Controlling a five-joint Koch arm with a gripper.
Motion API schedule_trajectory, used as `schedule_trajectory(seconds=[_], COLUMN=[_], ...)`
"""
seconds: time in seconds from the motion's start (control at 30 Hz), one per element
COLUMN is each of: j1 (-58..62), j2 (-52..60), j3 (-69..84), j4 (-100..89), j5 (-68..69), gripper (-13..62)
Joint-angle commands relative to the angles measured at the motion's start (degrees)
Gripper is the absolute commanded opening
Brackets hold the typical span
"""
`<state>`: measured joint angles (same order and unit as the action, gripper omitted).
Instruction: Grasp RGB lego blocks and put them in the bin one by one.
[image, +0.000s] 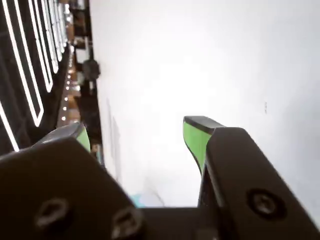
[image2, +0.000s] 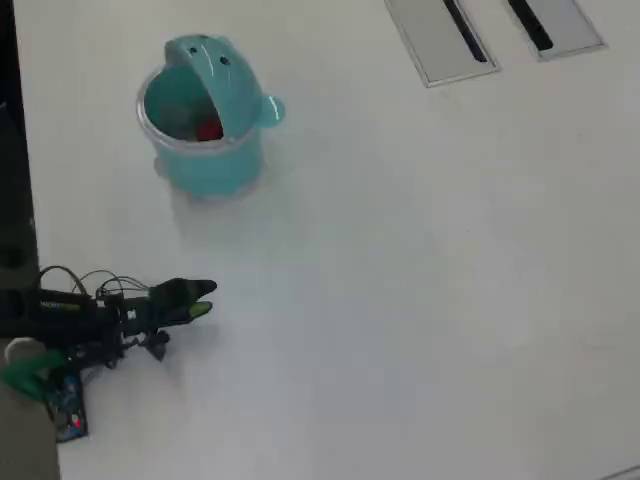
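Gripper (image: 137, 135) jaws stand well apart in your wrist view, green tips holding nothing. Overhead, your arm sits low at the left, well apart from the whale bin (image2: 205, 165), where a red block (image2: 209, 129) lies inside.

You're working in an office or lab: a broad white table (image2: 420, 260) with grey cable slots (image2: 440, 38), far from the gripper (image2: 205, 298).

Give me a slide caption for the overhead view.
Arm's gripper hovers low over the white table, away from the teal bin, which holds a red block.
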<state>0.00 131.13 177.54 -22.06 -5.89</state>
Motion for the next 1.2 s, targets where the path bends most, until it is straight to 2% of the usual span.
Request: schedule_trajectory(seconds=[0.0,0.63,1.17], j1=[0.09,0.09,-0.09], j2=[3.34,3.34,3.25], j3=[4.22,4.13,4.13], j4=[0.7,9.4,9.4], j5=[-0.79,-0.7,-0.62], gripper=[34.7,34.6,34.6])
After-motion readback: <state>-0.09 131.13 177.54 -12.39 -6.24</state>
